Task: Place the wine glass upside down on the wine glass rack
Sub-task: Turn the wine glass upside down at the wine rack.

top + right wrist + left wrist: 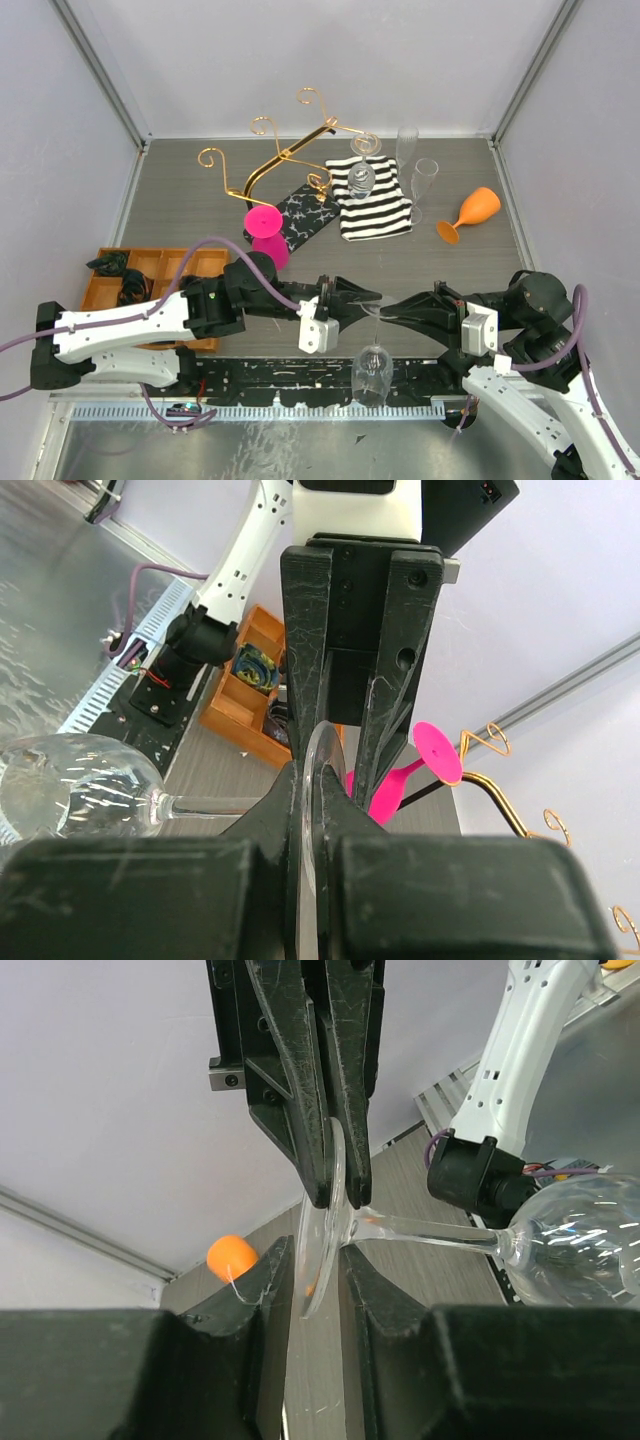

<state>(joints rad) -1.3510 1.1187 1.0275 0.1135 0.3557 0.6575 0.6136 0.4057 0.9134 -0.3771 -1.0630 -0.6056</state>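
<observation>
A clear wine glass (372, 370) hangs bowl down between my two grippers near the table's front edge. My right gripper (390, 308) is shut on its round foot, and the pinched disc shows in the right wrist view (312, 810). My left gripper (368, 298) is open, with its jaws straddling the same foot, and a gap shows in the left wrist view (315, 1255). The glass's bowl (575, 1245) points to the right there. The wine glass rack (285, 160), gold wire on a black marbled base (305, 215), stands at the back. A pink glass (266, 235) hangs upside down on it.
A striped cloth (375, 210) lies right of the rack with a small clear glass (361, 178) hanging from the rack above it. Two clear flutes (424, 185) stand beside it. An orange glass (470, 215) lies at the right. A wooden tray (150, 275) sits at the left.
</observation>
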